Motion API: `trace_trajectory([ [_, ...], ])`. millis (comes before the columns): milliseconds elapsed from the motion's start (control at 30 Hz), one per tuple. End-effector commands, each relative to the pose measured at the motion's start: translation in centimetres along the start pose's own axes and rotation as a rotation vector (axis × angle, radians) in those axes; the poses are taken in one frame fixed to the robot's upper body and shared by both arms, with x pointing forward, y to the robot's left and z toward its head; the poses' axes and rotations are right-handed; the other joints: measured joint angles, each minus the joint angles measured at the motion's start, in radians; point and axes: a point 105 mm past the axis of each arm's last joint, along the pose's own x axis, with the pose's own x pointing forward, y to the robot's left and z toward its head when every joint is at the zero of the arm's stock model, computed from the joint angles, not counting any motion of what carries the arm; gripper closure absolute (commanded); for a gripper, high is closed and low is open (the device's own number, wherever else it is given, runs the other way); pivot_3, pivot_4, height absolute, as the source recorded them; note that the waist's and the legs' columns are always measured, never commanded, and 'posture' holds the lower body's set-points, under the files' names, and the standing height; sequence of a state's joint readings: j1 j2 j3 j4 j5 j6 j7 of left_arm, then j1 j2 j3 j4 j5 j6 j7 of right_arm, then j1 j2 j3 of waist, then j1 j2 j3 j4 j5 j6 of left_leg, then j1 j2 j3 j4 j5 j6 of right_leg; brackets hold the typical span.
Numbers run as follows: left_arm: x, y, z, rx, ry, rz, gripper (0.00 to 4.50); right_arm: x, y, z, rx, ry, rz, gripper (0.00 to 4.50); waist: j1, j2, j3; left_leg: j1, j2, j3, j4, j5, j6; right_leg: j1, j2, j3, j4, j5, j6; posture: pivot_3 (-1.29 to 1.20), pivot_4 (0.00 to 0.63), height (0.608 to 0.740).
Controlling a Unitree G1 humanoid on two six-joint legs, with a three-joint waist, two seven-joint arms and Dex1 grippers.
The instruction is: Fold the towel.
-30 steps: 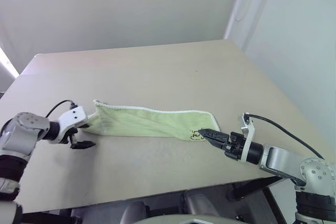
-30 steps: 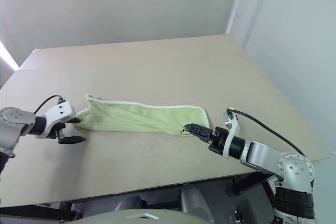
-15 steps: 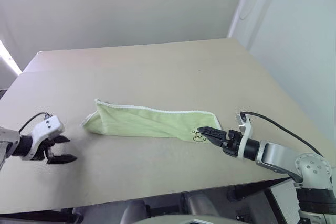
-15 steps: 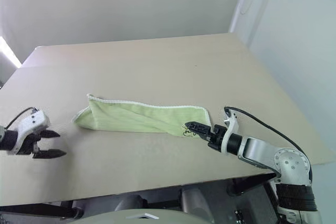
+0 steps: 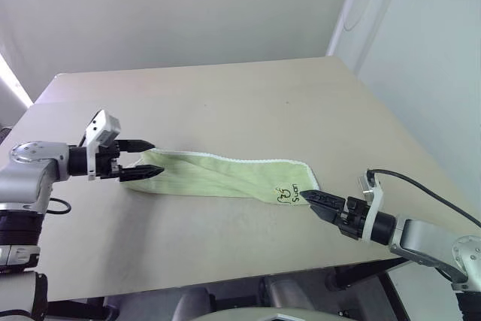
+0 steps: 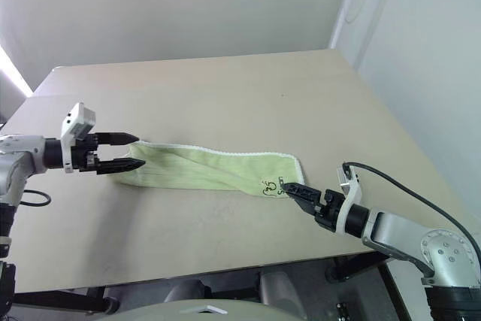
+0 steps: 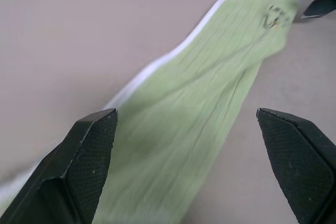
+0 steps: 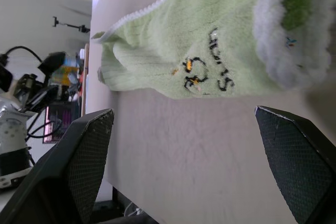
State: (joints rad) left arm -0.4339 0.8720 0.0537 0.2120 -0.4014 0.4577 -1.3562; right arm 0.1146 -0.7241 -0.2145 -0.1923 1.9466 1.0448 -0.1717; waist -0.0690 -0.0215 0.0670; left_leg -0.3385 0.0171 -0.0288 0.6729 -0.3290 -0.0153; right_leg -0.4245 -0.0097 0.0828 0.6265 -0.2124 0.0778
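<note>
While towel [image 5: 225, 178] lies stretched flat along bench [image 5: 248, 103], left hand [image 5: 143, 158] wide at one end, right hand [image 5: 319, 201] wide beside logo end: pinch both corners evenly before lifting.

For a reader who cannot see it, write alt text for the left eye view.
A towel lies folded in a long strip across a table. The open left gripper points at its left end; the open right gripper sits just off its logo end.
</note>
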Motion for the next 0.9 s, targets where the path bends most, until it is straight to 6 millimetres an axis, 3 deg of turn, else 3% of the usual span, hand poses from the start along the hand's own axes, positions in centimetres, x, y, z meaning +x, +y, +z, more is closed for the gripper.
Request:
trace_trajectory([
  [33,1.2,-0.3,1.2,0.062,0.013,-0.016,0.03,0.3,0.9,0.9,-0.025,-0.051,0.019,0.0,-0.001,0.0,0.0,0.0,0.0,0.0,0.0,0.0,0.0,0.0,0.0,0.0,0.0,0.0,0.0,0.0,0.0,0.712],
  [400,2.4,-1.4,1.6,0.089,0.024,-0.059,0.03,1.1,-1.0,1.3,0.032,-0.108,-0.077,0.0,0.001,0.0,0.0,-0.001,0.0,0.0,0.0,0.0,0.0,-0.001,0.0,0.0,-0.001,0.0,0.0,0.0,0.0,0.712],
  [700,2.6,-1.2,1.1,0.087,0.039,-0.046,0.03,-0.4,-1.5,0.4,0.061,-0.133,-0.104,0.0,0.004,0.0,0.0,-0.001,0.0,0.0,0.0,0.0,0.0,-0.001,0.0,0.0,-0.002,0.0,0.0,0.0,0.0,0.712],
  [900,3.1,-1.4,1.2,0.102,0.041,-0.055,0.03,1.1,-2.1,1.6,0.082,-0.191,-0.133,0.0,-0.001,0.0,0.0,-0.001,0.0,-0.001,0.0,0.0,0.0,0.0,0.0,0.0,-0.001,0.0,0.0,0.0,0.0,0.712],
])
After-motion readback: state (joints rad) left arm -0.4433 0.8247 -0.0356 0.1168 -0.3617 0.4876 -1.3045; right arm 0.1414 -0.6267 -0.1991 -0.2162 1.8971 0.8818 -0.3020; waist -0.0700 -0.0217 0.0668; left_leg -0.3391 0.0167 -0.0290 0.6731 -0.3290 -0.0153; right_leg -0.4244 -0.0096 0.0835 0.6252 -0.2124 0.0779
